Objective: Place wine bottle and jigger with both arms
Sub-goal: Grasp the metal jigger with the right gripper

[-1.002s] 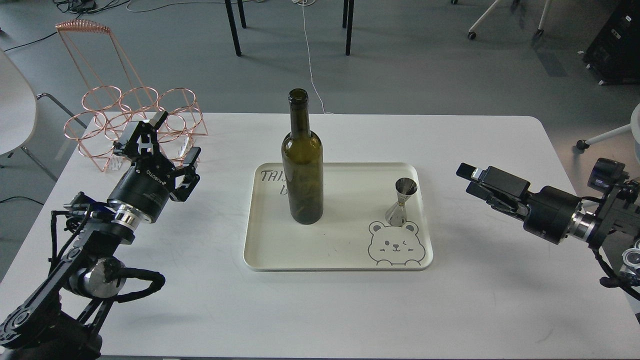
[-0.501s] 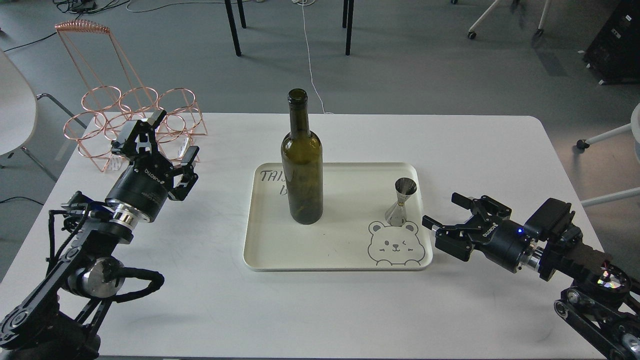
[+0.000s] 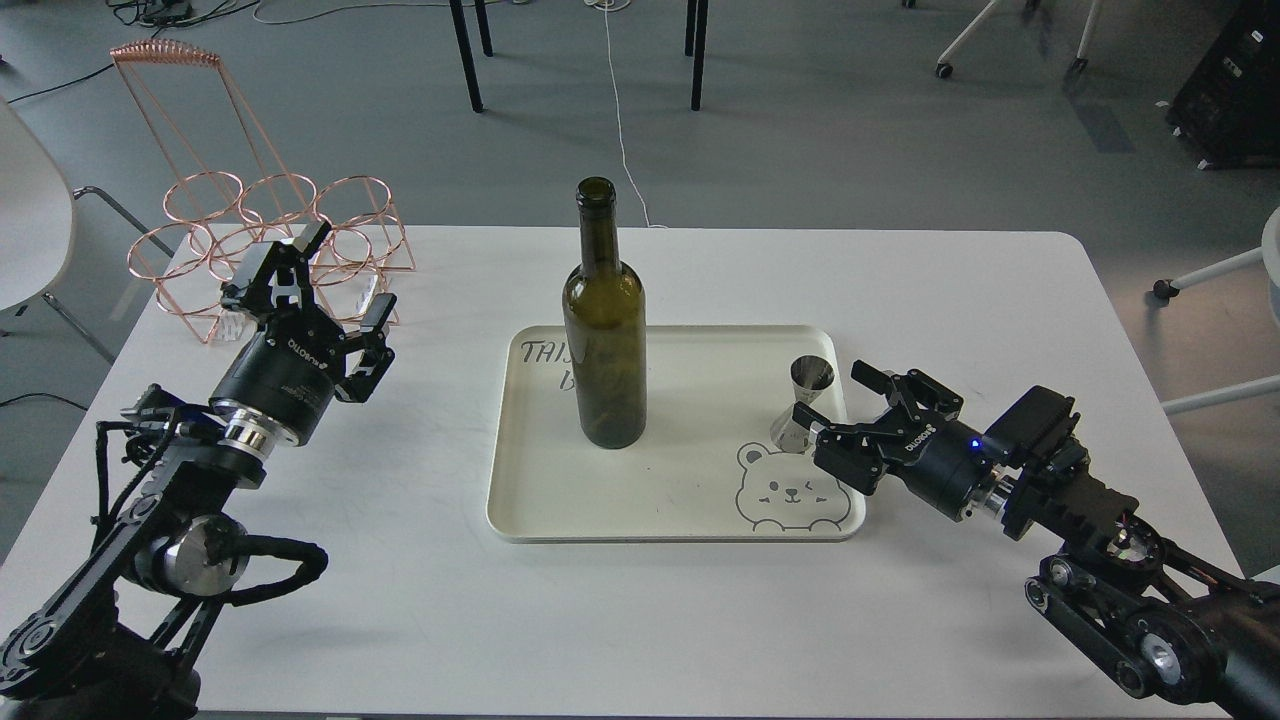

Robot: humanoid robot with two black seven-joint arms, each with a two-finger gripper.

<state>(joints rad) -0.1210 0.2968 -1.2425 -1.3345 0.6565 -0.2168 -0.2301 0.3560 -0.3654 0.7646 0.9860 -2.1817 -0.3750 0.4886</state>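
The dark olive-green wine bottle (image 3: 604, 330) stands upright on the left half of a cream tray (image 3: 560, 500). The small steel jigger (image 3: 802, 405) stands upright on the tray's right side, above a bear drawing. My right gripper (image 3: 838, 410) is open and empty, its fingers (image 3: 872, 377) spread just right of the jigger at the tray's right rim, not touching it. My left gripper (image 3: 335, 285) is open and empty at the table's left, well apart from the bottle, in front of a wire rack.
A copper wire bottle rack (image 3: 270, 240) stands at the table's back left corner, just behind my left gripper. The white table (image 3: 640, 620) has rounded far corners. Chair legs and a cable lie on the floor beyond.
My right arm has swung down and leftward, and its open gripper has come from the table's right side up to the jigger. My left arm has barely moved.
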